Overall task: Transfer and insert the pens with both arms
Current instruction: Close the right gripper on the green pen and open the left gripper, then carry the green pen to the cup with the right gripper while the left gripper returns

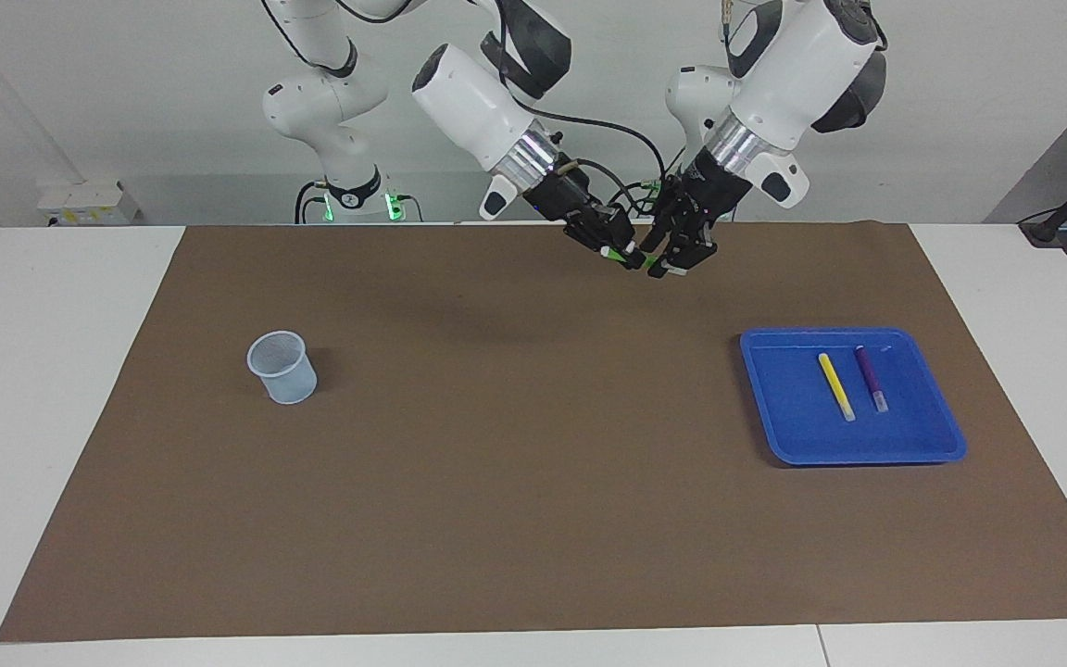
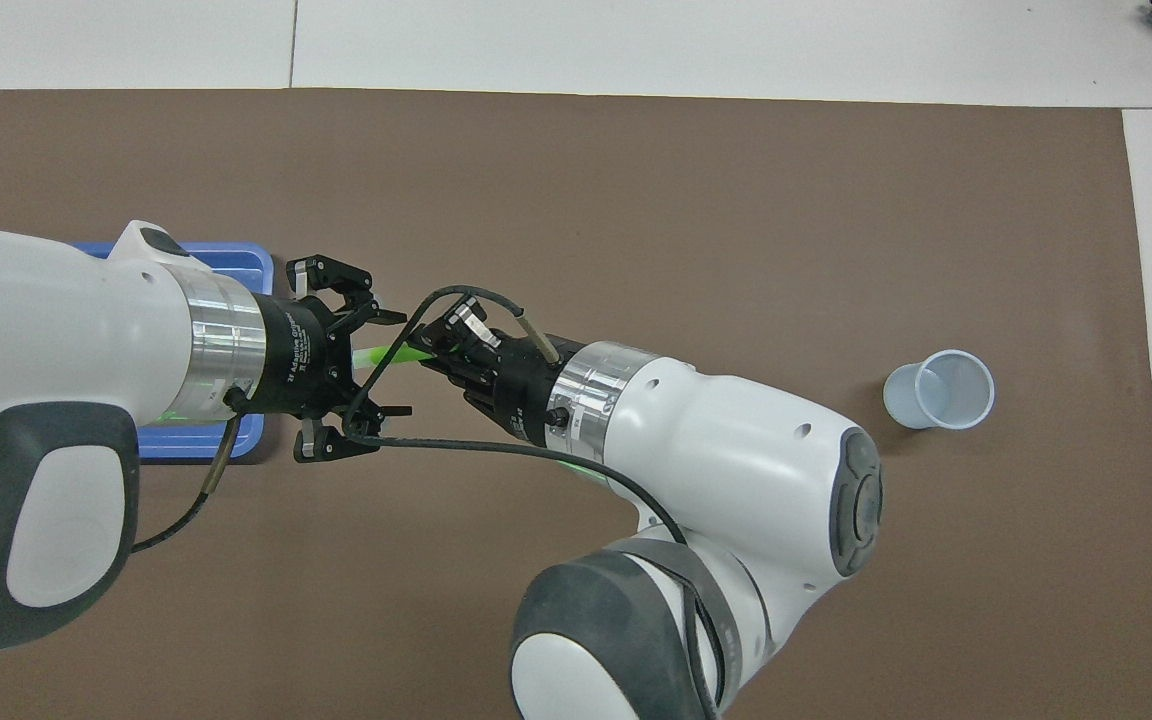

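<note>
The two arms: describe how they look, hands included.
Both arms, left arm and right arm, have bulky white shells, grey-black joint covers and a silver ring at the wrist. Each hand, left hand and right hand, is black with two fingers. Black cables loop beside the wrists.

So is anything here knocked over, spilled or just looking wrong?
Nothing stands out. The cup stands upright on the brown mat, and the yellow pen and purple pen lie side by side in the blue tray. The right gripper holds the green pen in the air beside the open left gripper.
</note>
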You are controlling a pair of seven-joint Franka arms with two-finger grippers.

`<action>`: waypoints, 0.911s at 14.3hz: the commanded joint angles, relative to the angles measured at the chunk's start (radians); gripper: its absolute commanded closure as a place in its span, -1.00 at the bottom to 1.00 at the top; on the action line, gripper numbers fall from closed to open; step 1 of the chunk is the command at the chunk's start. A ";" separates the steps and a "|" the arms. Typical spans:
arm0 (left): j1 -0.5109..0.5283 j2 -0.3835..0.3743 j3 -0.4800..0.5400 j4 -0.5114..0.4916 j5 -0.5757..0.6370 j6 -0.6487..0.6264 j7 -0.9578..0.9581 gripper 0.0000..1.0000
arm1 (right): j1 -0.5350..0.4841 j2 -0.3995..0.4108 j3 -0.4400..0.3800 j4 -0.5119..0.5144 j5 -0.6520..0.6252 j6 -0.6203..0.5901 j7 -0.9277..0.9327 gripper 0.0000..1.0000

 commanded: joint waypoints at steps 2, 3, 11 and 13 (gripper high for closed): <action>-0.015 -0.043 0.010 -0.051 -0.009 0.012 0.029 -0.67 | -0.067 -0.018 0.001 -0.013 0.010 -0.144 -0.207 1.00; -0.015 -0.050 0.010 -0.062 -0.009 -0.001 0.106 -0.65 | -0.092 -0.023 -0.002 -0.022 0.007 -0.203 -0.278 1.00; 0.062 -0.123 0.015 -0.142 0.084 -0.242 0.969 -0.52 | -0.260 -0.067 -0.002 -0.044 -0.402 -0.592 -0.638 1.00; 0.140 -0.127 0.015 -0.142 0.123 -0.275 1.269 -0.50 | -0.313 -0.077 -0.002 -0.044 -0.544 -0.697 -0.804 1.00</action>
